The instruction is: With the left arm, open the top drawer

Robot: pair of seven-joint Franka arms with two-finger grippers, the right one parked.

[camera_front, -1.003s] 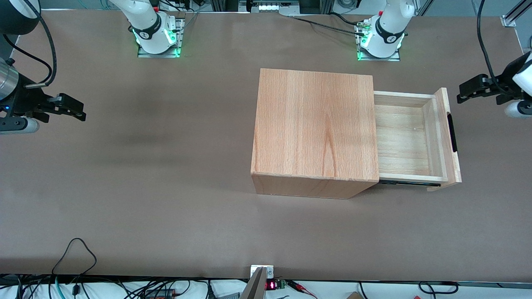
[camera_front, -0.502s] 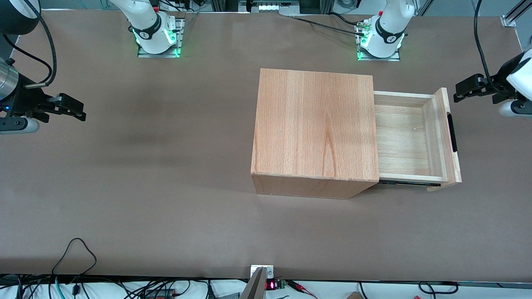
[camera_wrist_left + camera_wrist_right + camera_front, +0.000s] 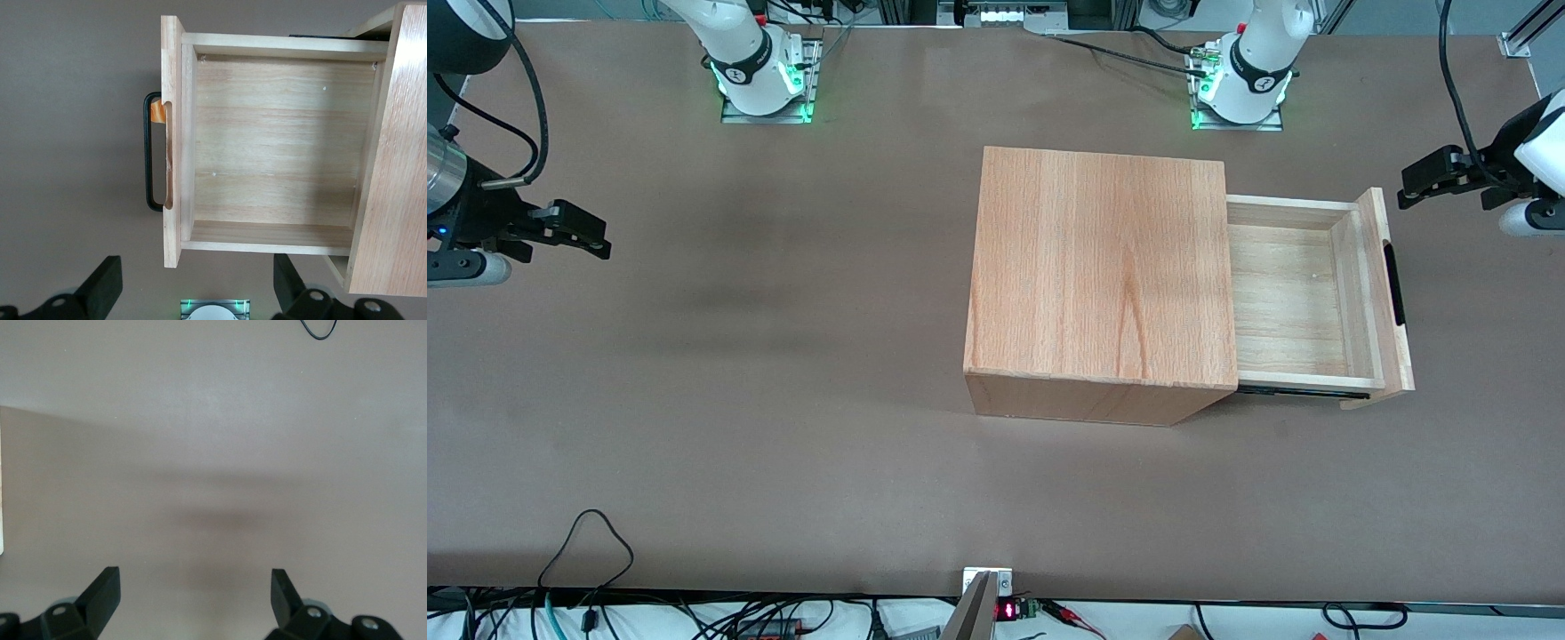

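The top drawer [image 3: 1294, 298] [image 3: 273, 140] stands pulled well out of the wooden cabinet [image 3: 1098, 267], its pale tray empty. A long black bar handle [image 3: 1394, 283] [image 3: 152, 153] runs along its front panel [image 3: 1389, 284]. The left arm [image 3: 1534, 169] hovers above the table at the working arm's end, in front of the drawer and slightly farther from the front camera. Its gripper [image 3: 1409, 191] [image 3: 193, 287] is open and holds nothing, well apart from the handle. Both black fingertips [image 3: 103, 283] show spread wide over bare table.
The cabinet's side wall [image 3: 387, 153] shows beside the drawer. The working arm's base [image 3: 1240, 84] [image 3: 213, 310] glows green at the table edge farthest from the front camera. Cables [image 3: 587, 551] lie at the near table edge.
The left gripper has drifted a little farther from the front camera. The drawer and cabinet have not moved.
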